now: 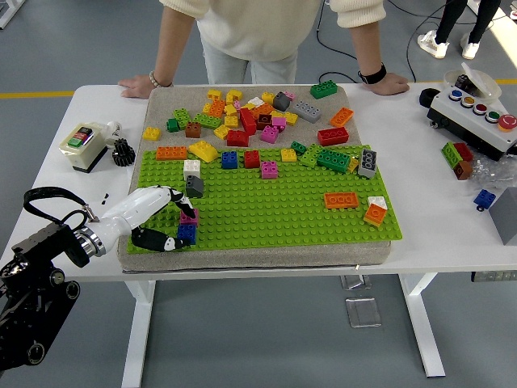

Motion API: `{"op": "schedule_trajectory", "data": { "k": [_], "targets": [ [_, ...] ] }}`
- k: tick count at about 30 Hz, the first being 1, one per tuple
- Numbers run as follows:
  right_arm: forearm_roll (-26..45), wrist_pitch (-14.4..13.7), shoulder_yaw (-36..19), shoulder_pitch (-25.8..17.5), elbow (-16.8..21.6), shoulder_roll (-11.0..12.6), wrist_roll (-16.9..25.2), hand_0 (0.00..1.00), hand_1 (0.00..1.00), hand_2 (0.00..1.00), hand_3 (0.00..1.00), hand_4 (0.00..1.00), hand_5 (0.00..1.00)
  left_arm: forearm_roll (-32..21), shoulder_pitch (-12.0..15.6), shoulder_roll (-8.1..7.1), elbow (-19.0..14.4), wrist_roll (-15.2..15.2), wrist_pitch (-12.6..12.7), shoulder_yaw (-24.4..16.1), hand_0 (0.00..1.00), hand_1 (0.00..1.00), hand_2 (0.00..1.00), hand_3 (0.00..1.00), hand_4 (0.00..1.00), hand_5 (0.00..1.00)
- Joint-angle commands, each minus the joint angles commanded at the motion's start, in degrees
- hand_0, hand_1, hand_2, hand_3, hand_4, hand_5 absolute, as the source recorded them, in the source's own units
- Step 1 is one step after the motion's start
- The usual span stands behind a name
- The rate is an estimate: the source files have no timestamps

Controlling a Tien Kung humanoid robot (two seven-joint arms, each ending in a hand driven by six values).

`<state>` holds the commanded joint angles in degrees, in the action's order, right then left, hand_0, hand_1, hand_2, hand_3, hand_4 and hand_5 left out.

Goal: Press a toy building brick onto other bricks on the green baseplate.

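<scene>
We saw a button box (471, 121) at the surface's (452, 230) right, a switch box (82, 145) left, and a person (271, 28) leaning at top.

Green baseplate (275, 206), blue brick (187, 234) in front of pink brick (191, 217) (white-and-black robot hand (158, 218)), beige mat (161, 101).
</scene>
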<state>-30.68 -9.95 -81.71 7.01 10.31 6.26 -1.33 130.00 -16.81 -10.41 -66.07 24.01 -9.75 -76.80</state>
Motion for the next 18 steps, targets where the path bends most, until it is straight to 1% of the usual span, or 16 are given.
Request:
{"op": "schedule_trajectory", "data": {
  "k": [7,10,18],
  "targets": [
    [0.1,0.0,0.0,0.1,0.0,0.0,-0.1,0.728,0.659,0.706,0.588,0.915,0.497,0.0,-0.7,0.21,0.8,0.3,0.7,0.0,0.843,0.694,0.590,0.552,0.891,0.183],
    [0.1,0.0,0.1,0.1,0.0,-0.1,-0.1,0.728,0.659,0.706,0.588,0.915,0.497,0.0,-0.7,0.16,1.2,0.9,1.5,-0.2,0.843,0.694,0.590,0.552,0.891,0.183],
    [0.1,0.0,0.2,-0.1,0.0,-0.1,-0.1,0.728,0.659,0.705,0.589,0.916,0.498,0.0,-0.4,-0.12,0.9,1.8,1.2,-0.7,0.844,0.696,0.588,0.551,0.899,0.191]
  ]
}}
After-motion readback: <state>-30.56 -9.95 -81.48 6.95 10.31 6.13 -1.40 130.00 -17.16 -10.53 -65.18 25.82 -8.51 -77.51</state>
